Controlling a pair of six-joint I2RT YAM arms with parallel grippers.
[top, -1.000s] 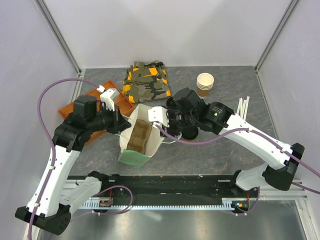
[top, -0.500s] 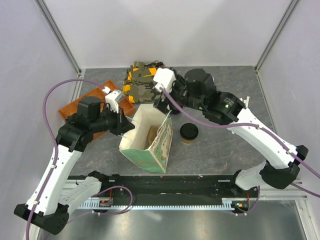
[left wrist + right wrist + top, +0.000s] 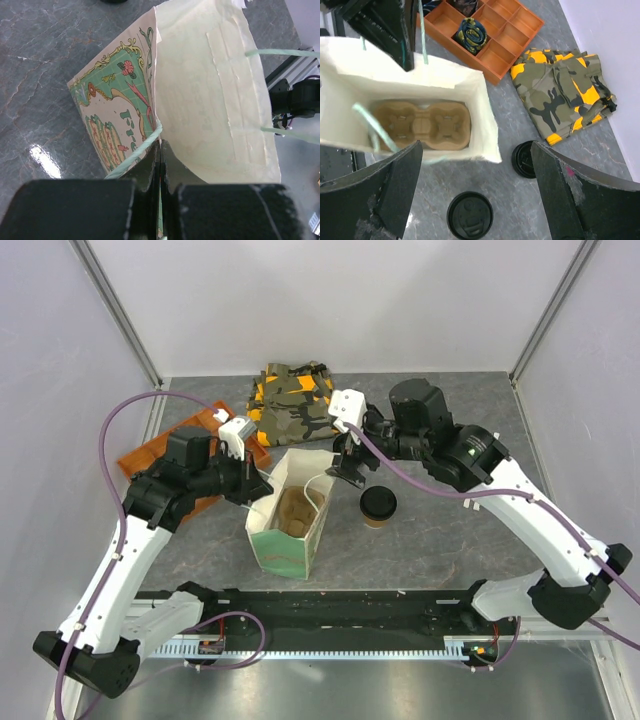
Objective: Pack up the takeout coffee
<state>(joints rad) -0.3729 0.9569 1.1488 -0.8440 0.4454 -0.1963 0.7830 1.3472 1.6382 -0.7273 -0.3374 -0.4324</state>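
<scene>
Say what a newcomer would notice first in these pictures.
The open paper bag stands mid-table with a cup carrier inside, its rim pinched by the left gripper. Just right of it stands the lidded coffee, with the right gripper open close by. Camouflage cloth lies at the back.

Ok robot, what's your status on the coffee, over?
Left jaws shut on paper bag rim. Right jaws open, empty. Coffee on table beside bag, not packed. Bag mouth open, carrier inside.

Left arm (image 3: 105, 580) and right arm (image 3: 545, 525) match — white links, black joints, looping purple cable (image 3: 115, 425), white wrist camera block (image 3: 347, 405).
</scene>
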